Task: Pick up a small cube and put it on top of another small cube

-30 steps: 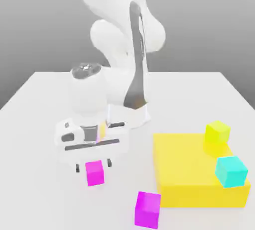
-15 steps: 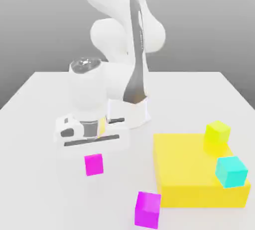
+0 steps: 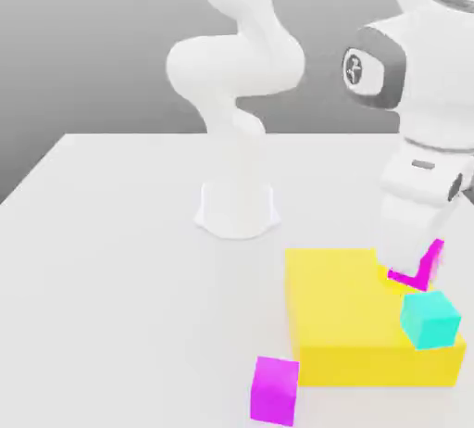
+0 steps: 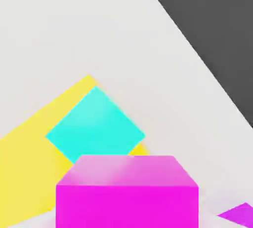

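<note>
The small cube (image 3: 429,267), plain magenta, hangs tilted under my gripper (image 3: 415,248), which is shut on it. It hovers over the far right corner of the wide flat yellow block (image 3: 338,324), just behind the cyan cube (image 3: 430,318). The other small cube, the yellow one, is hidden behind my hand and the magenta cube. In the hand view the held magenta cube (image 4: 127,192) sits close in front, with the cyan cube (image 4: 96,126) and the yellow block (image 4: 24,172) beyond it.
A second, slightly bigger magenta cube (image 3: 275,389) lies on the white table (image 3: 102,259) in front of the yellow block, and shows as a corner (image 4: 242,214) in the hand view. The arm's white base (image 3: 238,208) stands mid-table.
My gripper closed on the small magenta cube at the exterior view's left, lifted it and swung it across to the right, over the yellow block's far corner.
</note>
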You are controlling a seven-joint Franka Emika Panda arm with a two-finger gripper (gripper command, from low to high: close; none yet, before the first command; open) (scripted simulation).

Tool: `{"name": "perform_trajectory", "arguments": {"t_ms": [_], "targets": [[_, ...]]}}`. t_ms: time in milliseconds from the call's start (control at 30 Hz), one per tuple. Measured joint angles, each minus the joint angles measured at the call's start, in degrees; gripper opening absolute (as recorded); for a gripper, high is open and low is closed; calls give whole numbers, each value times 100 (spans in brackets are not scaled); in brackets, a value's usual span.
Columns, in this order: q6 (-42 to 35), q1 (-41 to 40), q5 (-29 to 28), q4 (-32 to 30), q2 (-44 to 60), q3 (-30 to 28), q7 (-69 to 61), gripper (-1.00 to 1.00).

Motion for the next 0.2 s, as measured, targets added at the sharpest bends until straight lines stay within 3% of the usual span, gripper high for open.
{"name": "perform_trajectory", "arguments": {"t_ms": [67,100,200], "targets": [[380,-57,-113,-51,336,-137,87,-100],[530,-75,-153,-77,463,-164,117,100],[530,-76,-152,-77,463,-164,117,100]]}}
